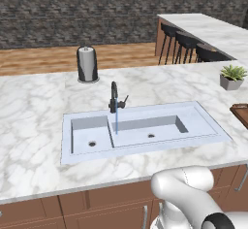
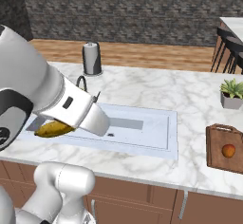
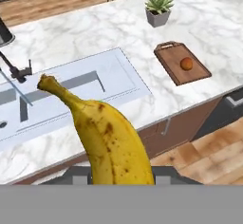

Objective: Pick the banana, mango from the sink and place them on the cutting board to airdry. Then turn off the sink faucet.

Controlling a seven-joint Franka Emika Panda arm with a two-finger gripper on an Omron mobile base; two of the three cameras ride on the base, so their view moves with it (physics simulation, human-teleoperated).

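Right up against the hand camera, the banana [image 3: 111,142] fills the foreground, yellow with brown speckles and a dark stem tip pointing away, its lower end dropping out of the picture where the gripper is; the fingers show as dark grey pads at the bottom edge on either side of the banana, closed on it, and the fruit is plainly carried up off everything. From the right base view the banana [image 2: 53,129] peeks out beneath the white forearm, hanging over the near left corner of the sink [image 2: 142,137], well above the marble. Beyond it the tabletop [image 3: 118,33] has a broad bare stretch between the sink's right rim [image 3: 135,83] and the cutting board [image 3: 168,61], with the front edge of the marble running close below both. On the dark brown board sits the mango [image 3: 187,63], small, round and orange-red, roughly at its middle, leaving free wood all around it; the right base view shows the same mango [image 2: 228,150] on the board [image 2: 216,147] close to the tabletop's front edge. Farther back, the sink faucet [image 1: 114,97] stands upright behind the basin divider, a thin blue stream running down into the sink [image 1: 193,119]. A potted plant [image 1: 232,76] sits beyond the board, and a paper-towel holder [image 1: 87,64] stands near the far edge.
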